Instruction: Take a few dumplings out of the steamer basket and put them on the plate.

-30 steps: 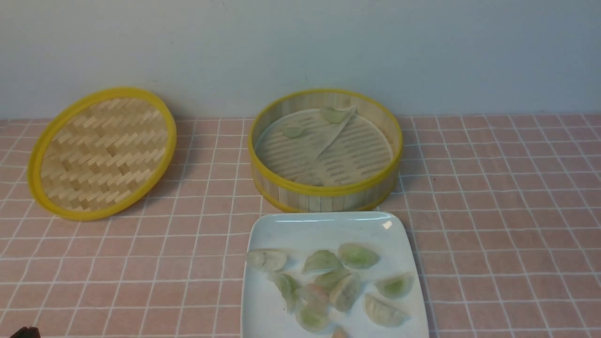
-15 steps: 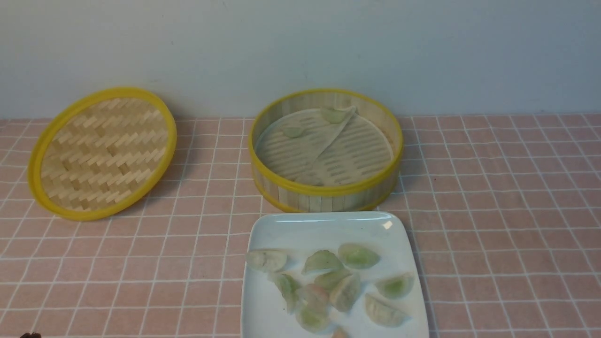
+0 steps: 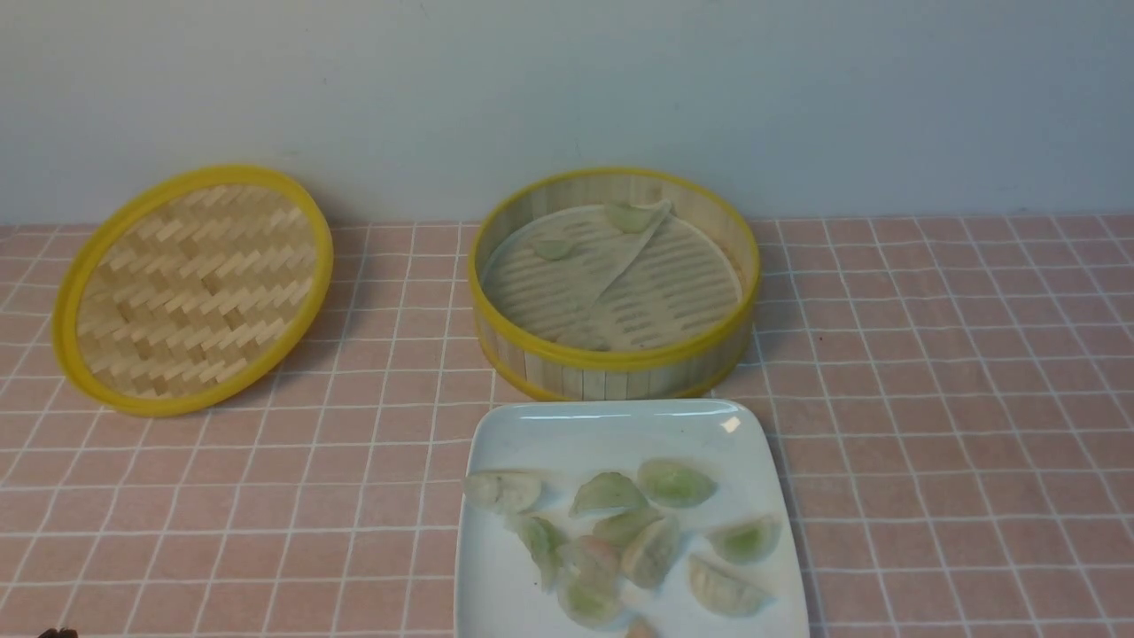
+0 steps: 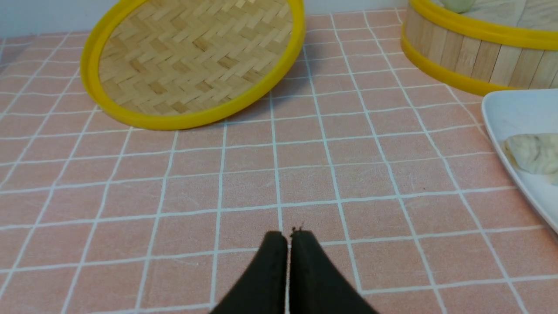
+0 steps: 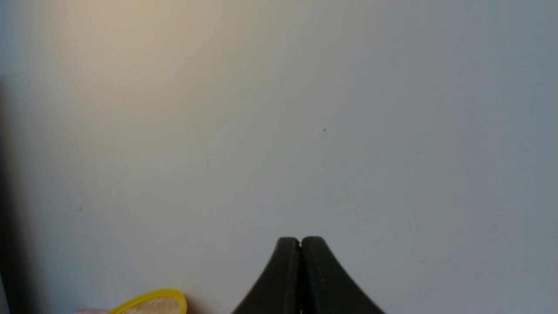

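The steamer basket [image 3: 611,359] stands at the middle back, and its whitish liner [image 3: 567,283] is folded over. Two pale green dumplings [image 3: 629,215] lie at its far side. In front of it, the white plate [image 3: 611,425] carries several dumplings [image 3: 673,483]. My left gripper [image 4: 288,234] is shut and empty, low over the pink tiled cloth, left of the plate [image 4: 518,113]. Only a dark speck of it [image 3: 58,633] shows in the front view. My right gripper [image 5: 300,240] is shut and empty, facing the bare wall, and is out of the front view.
The flat woven lid [image 3: 190,288] leans at the back left, and the left wrist view has it [image 4: 192,61] beyond the fingers. A grey wall closes the back. A yellow bamboo rim [image 5: 148,301] peeks into the right wrist view.
The dark tip of my left gripper has sunk lower at the front view's bottom-left corner. Dumplings, basket and plate have not moved.
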{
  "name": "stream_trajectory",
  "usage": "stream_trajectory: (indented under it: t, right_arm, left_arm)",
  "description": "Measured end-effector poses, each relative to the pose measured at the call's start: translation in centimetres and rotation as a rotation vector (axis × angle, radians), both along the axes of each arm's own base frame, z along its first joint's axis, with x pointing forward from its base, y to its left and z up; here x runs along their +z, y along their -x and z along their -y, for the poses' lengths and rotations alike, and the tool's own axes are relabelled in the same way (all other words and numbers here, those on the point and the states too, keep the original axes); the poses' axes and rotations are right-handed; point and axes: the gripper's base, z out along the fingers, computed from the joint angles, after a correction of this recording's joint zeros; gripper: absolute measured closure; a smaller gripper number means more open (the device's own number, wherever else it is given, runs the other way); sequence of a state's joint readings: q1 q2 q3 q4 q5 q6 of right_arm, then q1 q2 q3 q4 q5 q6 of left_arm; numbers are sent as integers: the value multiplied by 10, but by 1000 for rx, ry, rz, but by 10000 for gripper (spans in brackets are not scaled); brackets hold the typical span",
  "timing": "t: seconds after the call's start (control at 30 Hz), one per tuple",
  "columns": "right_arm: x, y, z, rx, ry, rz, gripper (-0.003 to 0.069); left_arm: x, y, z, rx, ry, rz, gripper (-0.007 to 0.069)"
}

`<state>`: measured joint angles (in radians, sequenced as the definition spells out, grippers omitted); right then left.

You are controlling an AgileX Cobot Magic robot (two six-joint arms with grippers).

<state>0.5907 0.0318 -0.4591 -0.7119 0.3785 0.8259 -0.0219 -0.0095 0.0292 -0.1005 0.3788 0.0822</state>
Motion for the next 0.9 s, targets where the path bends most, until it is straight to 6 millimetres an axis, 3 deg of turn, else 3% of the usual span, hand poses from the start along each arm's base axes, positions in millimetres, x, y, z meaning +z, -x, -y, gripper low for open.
stream_trajectory:
  t: [0.37, 0.57, 0.73, 0.9]
  right_arm:
    - [-3, 5, -12, 117, 107, 10, 673]
    - [-5, 5, -13, 100, 131, 28, 673]
    - [-37, -11, -13, -168, 170, -83, 673]
    - [-94, -30, -8, -363, 216, -268, 673]
  left_arm:
    - [0, 0, 0, 0, 0, 0, 631]
    - [0, 0, 0, 0, 0, 0, 631]
    - [0, 0, 0, 0, 0, 0, 631]
    - [0, 0, 0, 0, 0, 0, 631]
